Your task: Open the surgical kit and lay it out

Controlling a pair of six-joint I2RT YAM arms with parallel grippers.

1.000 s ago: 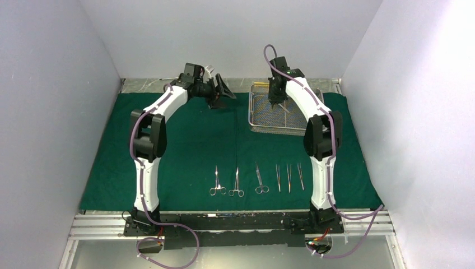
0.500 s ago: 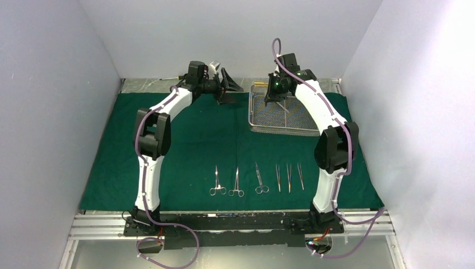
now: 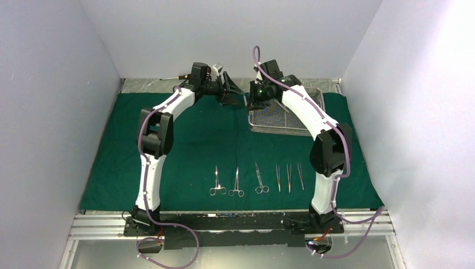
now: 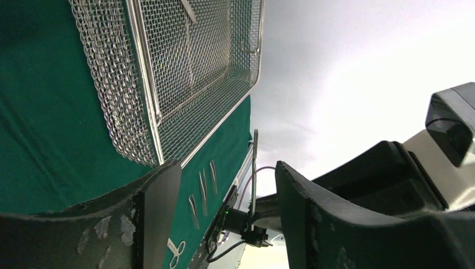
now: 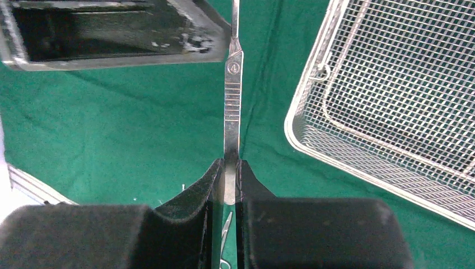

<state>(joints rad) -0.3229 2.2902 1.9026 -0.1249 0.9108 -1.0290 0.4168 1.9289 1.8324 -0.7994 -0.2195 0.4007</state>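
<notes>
Six instruments lie in a row at 6 o'clock on the green cloth. Further back, near 12 o'clock, the right gripper is clamped on one end of a scalpel handle. The left gripper has its jaws apart, and the handle's free end seems to be between them. I judge this a handover: the left should close squarely before the right releases. The mesh tray sits at 1 o'clock.
</notes>
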